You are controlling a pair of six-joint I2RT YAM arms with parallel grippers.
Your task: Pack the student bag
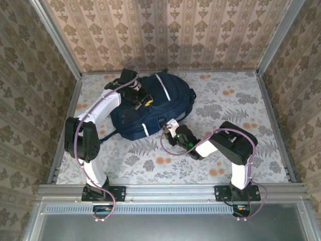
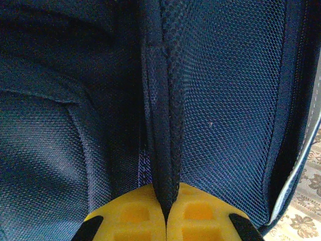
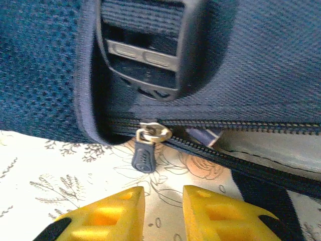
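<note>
The left claw (image 2: 166, 221) pinches a fold (image 2: 165, 125) of the bag (image 1: 168, 98), the right claw (image 3: 164, 206) sits ajar and empty by its zipper (image 3: 148, 138); floral table (image 1: 235, 105), papered walls (image 1: 175, 30).

Overhead view looks down; wrist views hug the bag (image 1: 155, 100).

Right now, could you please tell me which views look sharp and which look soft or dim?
Top external: evenly lit, sharp, though the large dark navy fabric backpack reads almost black. Left wrist: mesh weave crisp, dim toward the left. Right wrist: soft, the navy zipper pull and dark plastic buckle blurred.
</note>
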